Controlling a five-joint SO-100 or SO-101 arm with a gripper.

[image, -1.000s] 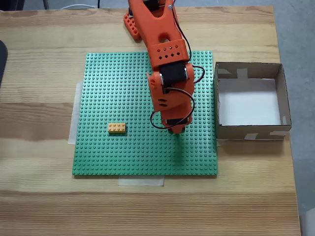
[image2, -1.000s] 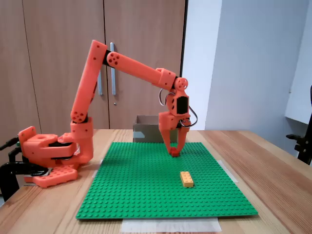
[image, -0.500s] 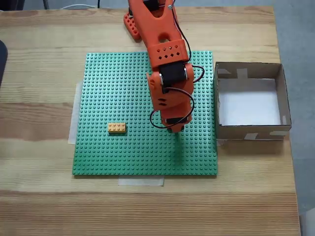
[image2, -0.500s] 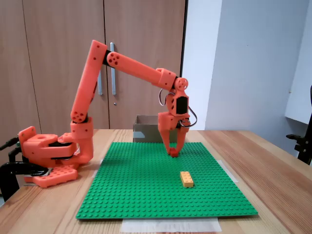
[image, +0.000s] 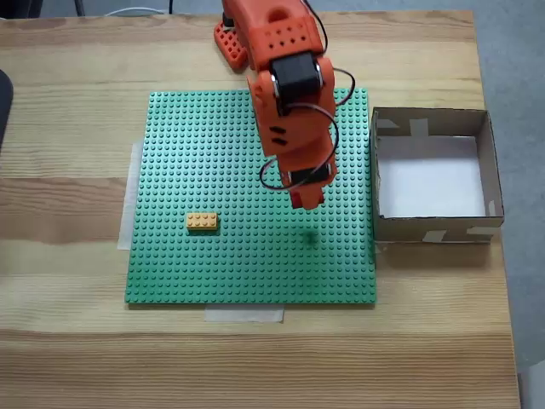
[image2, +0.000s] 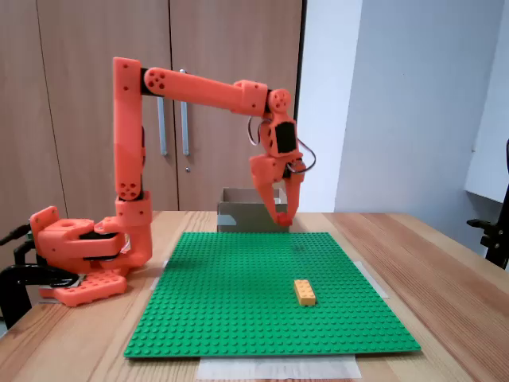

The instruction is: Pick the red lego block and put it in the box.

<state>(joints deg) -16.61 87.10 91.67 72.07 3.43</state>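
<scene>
fixed view: pincer (image2: 281,220) grips red lego block (image2: 281,221) above baseplate (image2: 262,302).

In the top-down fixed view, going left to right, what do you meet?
Yellow-orange brick → gripper, shut on the red lego block above the green baseplate → the box.

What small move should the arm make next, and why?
Probably swing sideways toward the box. The tool appears shut on the red lego block and hangs raised above the green baseplate, while the box, seen to the right in a fixed view from above, holds nothing.
</scene>
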